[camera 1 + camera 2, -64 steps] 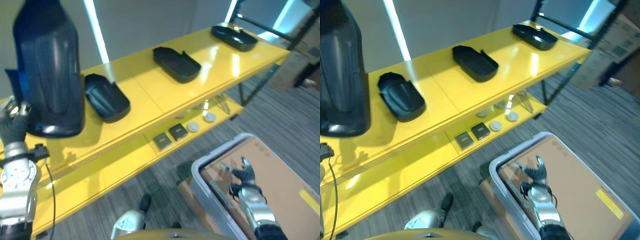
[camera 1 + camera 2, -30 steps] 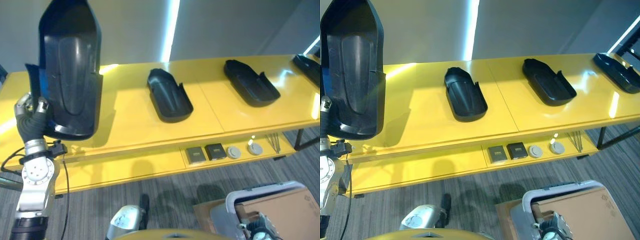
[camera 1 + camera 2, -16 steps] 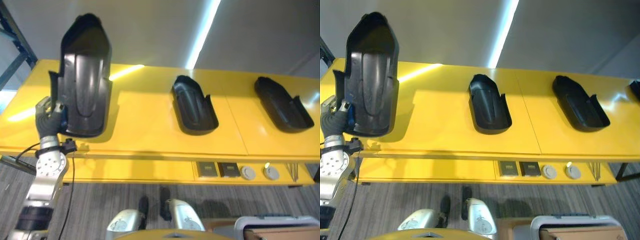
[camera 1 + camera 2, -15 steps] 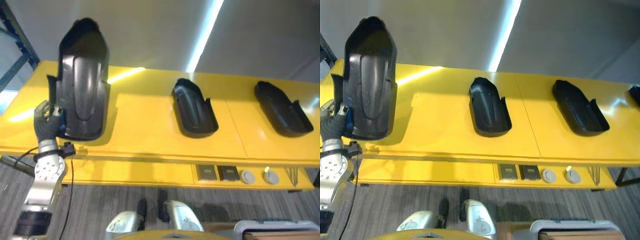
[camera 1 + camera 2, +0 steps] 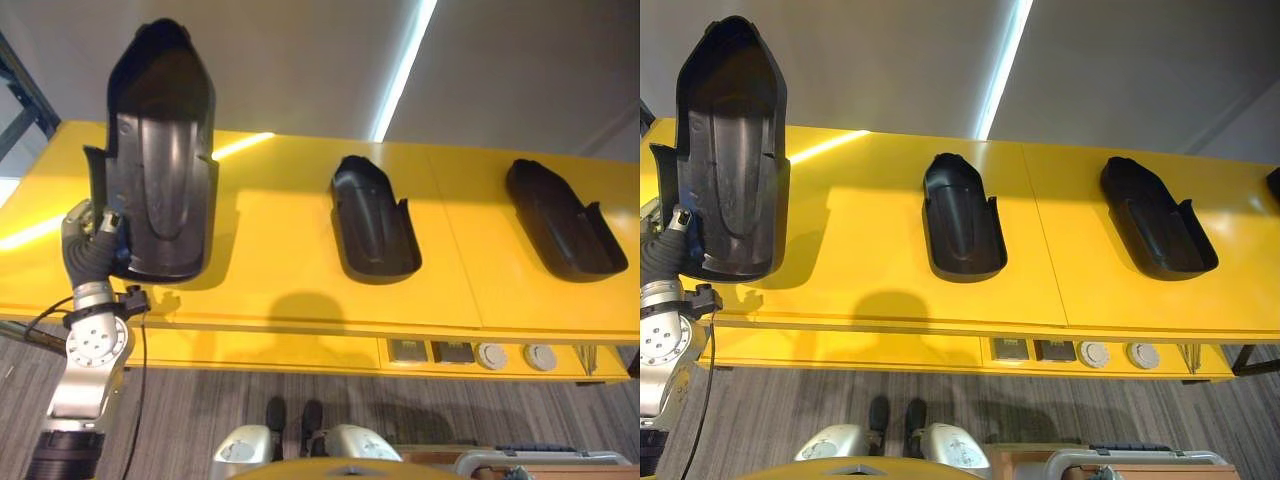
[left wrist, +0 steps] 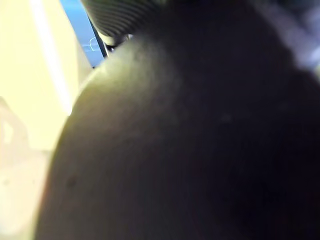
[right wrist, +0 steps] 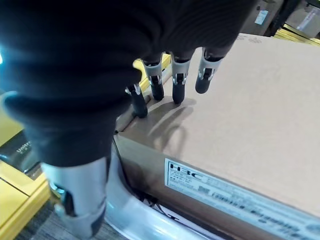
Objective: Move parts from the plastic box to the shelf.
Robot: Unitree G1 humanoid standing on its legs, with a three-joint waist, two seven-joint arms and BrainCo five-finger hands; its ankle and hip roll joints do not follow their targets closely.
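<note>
black part stands upright, long axis vertical, in left hand.

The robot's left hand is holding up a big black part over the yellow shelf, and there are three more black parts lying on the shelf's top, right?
Yes. The left hand does hold the big black part over the yellow shelf, and the right eye view shows three more lying on top: a middle part, a right part and one at the view's right edge.

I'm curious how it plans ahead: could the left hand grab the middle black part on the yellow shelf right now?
Probably not. The left hand is shut on the large black part at the yellow shelf's left end, while the middle part lies well off to its right.
</note>
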